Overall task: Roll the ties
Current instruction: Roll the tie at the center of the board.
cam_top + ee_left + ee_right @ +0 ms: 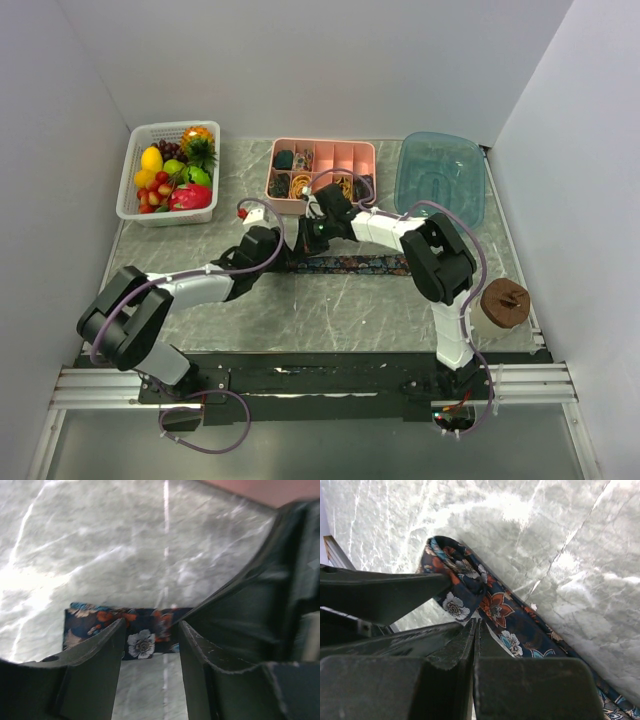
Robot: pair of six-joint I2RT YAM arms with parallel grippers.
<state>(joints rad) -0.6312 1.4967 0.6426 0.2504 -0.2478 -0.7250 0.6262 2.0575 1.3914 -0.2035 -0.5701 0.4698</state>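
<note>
The two claws meet over the middle of the marble-patterned table [330, 310], both at the same end of one tie [360, 264]. The tie lies flat in a dark floral strip that runs away to the right of the claws, under the right arm.

The left claw [150, 636] stands about half open. Its two fingers [105, 652] are spread above the tie's end, and a white flower in the pattern shows in the gap between them. The fabric reaches out past the left finger, so the claw straddles the tie and does not pinch it.

The right claw [476, 630] is fully closed, its fingers pressed together with no gap. Just ahead of its tips the tie's end is curled over into a loose fold – whether any cloth is caught between the tips cannot be told. A dark finger [385, 597] comes in from the left of that view and touches the curl.

Beyond the claws sits a pink tray [325, 146], with a fruit basket [134, 180] off to their left and a blue tub [440, 170] to their right.
</note>
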